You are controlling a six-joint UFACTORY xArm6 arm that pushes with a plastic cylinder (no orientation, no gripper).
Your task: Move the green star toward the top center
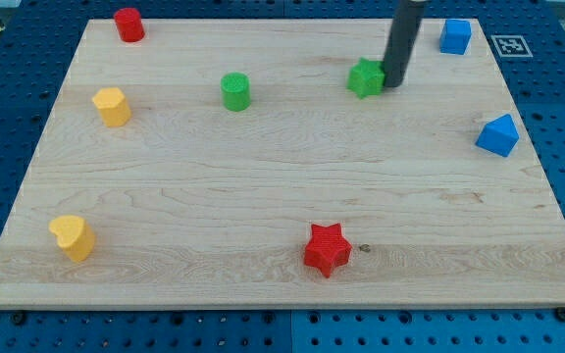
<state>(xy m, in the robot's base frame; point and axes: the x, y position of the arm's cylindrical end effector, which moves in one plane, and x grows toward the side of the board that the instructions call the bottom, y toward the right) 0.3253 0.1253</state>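
The green star point(366, 77) lies on the wooden board point(282, 196) near the view's top, a little right of centre. My tip point(394, 84) is at the star's right side, touching or nearly touching it. The dark rod rises from there out of the view's top.
A green cylinder point(235, 91) stands to the star's left. A red cylinder point(129, 24) is at top left. A blue cube point(455, 36) is at top right, a blue block point(498, 135) at right. Two yellow blocks point(112, 106) point(73, 237) are at left. A red star point(327, 250) lies near the bottom.
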